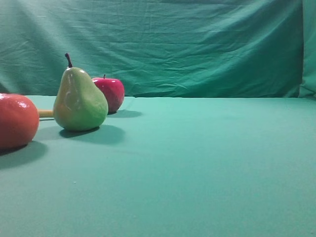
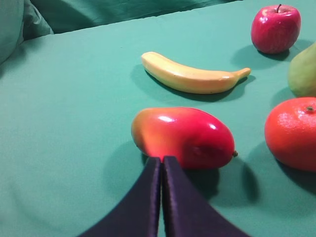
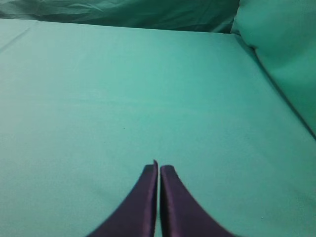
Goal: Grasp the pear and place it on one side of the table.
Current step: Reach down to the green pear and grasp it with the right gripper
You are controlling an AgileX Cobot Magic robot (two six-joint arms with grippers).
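The pear (image 1: pixel 79 101) stands upright on the worktop (image 1: pixel 197 163), at nine o'clock in the high view, with the apple (image 1: pixel 109 92) just behind at two o'clock. Left fingers (image 2: pixel 161 160) and right fingers (image 3: pixel 158 168) are pressed together, holding nothing

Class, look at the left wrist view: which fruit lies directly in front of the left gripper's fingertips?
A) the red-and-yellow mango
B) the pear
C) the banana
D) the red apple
A: in the left wrist view the shut left gripper points straight at the mango, while the banana lies beyond it, the apple sits at the far right and the pear shows only at the right edge.
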